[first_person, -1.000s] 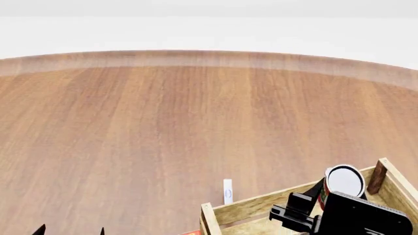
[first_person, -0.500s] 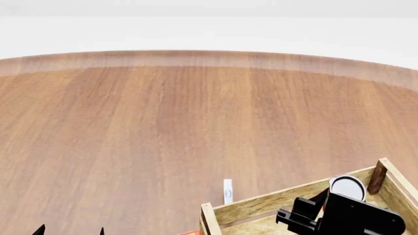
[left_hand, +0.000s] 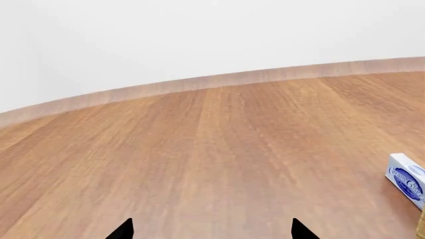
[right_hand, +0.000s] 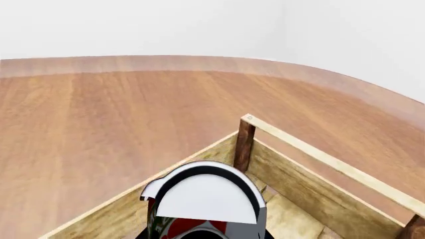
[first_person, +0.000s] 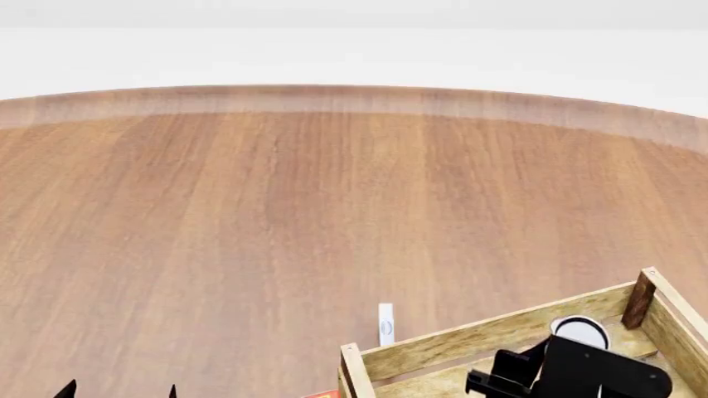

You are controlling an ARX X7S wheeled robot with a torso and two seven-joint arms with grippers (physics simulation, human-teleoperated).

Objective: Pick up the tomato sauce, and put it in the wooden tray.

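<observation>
The tomato sauce is a small can with a red and green label and a pale top. My right gripper is shut on it and holds it low inside the wooden tray, near the tray's far right corner. The right wrist view shows the can's pale top just ahead of the jaws and the tray's walls around it. Whether the can touches the tray floor is hidden. My left gripper is open and empty at the near left; only its black tips show in the left wrist view.
A small white and blue box lies on the wooden table just beyond the tray's far wall; it also shows in the left wrist view. A red-orange scrap peeks in beside the tray's near left corner. The table's curved far edge runs across the back.
My right gripper has come down with the can, from above the tray's far wall to low inside the tray. The left gripper has not moved.
</observation>
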